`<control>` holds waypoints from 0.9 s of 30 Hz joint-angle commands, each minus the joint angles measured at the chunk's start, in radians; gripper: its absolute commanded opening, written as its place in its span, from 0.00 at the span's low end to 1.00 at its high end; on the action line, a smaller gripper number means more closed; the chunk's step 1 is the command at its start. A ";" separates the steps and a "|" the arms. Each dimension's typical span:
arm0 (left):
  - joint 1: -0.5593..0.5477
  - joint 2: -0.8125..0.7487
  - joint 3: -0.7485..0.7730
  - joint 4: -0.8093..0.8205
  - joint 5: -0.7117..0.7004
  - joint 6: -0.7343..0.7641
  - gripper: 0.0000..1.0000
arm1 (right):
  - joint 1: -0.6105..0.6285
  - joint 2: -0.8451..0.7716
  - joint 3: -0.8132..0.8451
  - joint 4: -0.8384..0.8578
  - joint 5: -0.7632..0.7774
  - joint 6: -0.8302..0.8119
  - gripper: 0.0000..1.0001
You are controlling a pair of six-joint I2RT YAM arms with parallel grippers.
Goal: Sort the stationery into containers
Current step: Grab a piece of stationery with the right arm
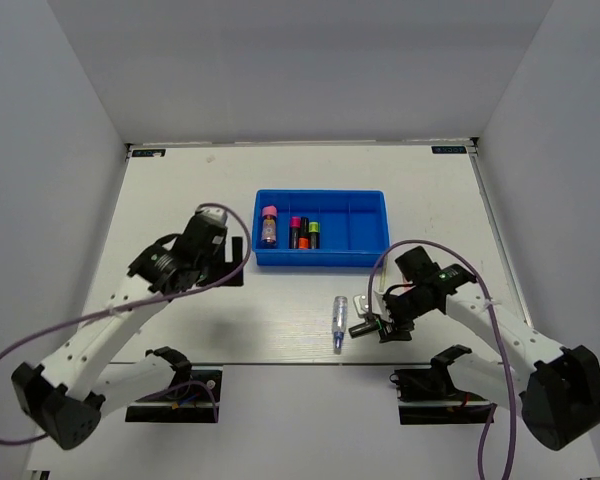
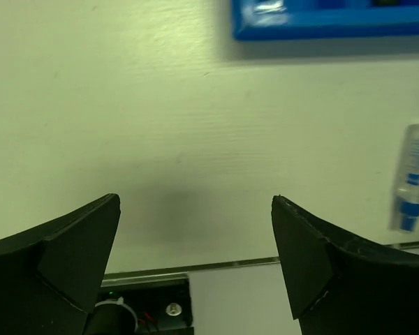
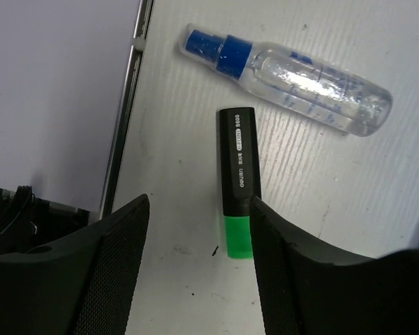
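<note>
The blue tray (image 1: 370, 227) sits mid-table and holds a pink-capped glue stick (image 1: 269, 226) and several highlighters (image 1: 303, 233). A clear blue-tipped bottle (image 1: 338, 322) (image 3: 300, 77) (image 2: 413, 178) lies on the table in front of the tray. Just beside it lies a black highlighter with a green cap (image 3: 237, 167). My right gripper (image 1: 368, 326) (image 3: 199, 202) is open and low over that highlighter, whose cap end rests against the inner side of one finger. My left gripper (image 1: 235, 262) (image 2: 195, 202) hangs open and empty to the left of the tray (image 2: 328, 24).
The table's near edge, a metal strip (image 3: 129, 105) (image 2: 195, 266), runs close behind both grippers. The arm base mounts (image 1: 175, 395) (image 1: 435, 395) sit below it. White walls enclose the table at the sides and back.
</note>
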 commanded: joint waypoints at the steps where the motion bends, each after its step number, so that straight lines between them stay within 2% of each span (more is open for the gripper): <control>1: 0.061 -0.153 -0.127 -0.017 0.002 0.044 1.00 | 0.012 0.037 -0.023 0.054 -0.033 -0.061 0.63; 4: 0.084 -0.217 -0.196 -0.027 0.012 0.055 1.00 | 0.020 0.063 -0.051 0.146 0.030 -0.003 0.63; 12: 0.085 -0.332 -0.269 0.008 -0.001 0.060 1.00 | 0.050 0.124 -0.092 0.309 0.139 0.091 0.61; 18: 0.085 -0.355 -0.339 0.031 0.012 0.041 1.00 | 0.078 0.186 -0.097 0.321 0.203 0.090 0.58; 21: 0.085 -0.366 -0.364 0.035 0.020 0.031 1.00 | 0.089 0.221 -0.098 0.304 0.223 0.079 0.49; 22: 0.087 -0.372 -0.367 0.039 0.022 0.029 1.00 | 0.090 0.226 -0.101 0.284 0.225 0.074 0.37; 24: 0.085 -0.378 -0.378 0.039 0.022 0.026 1.00 | 0.095 0.235 -0.103 0.266 0.239 0.061 0.25; 25: 0.085 -0.387 -0.382 0.036 0.023 0.026 1.00 | 0.096 0.235 -0.112 0.255 0.251 0.058 0.15; 26: 0.085 -0.390 -0.387 0.035 0.022 0.023 1.00 | 0.101 0.232 -0.117 0.251 0.262 0.051 0.12; 27: 0.087 -0.402 -0.387 0.029 0.022 0.020 1.00 | 0.107 0.209 -0.124 0.220 0.279 0.038 0.02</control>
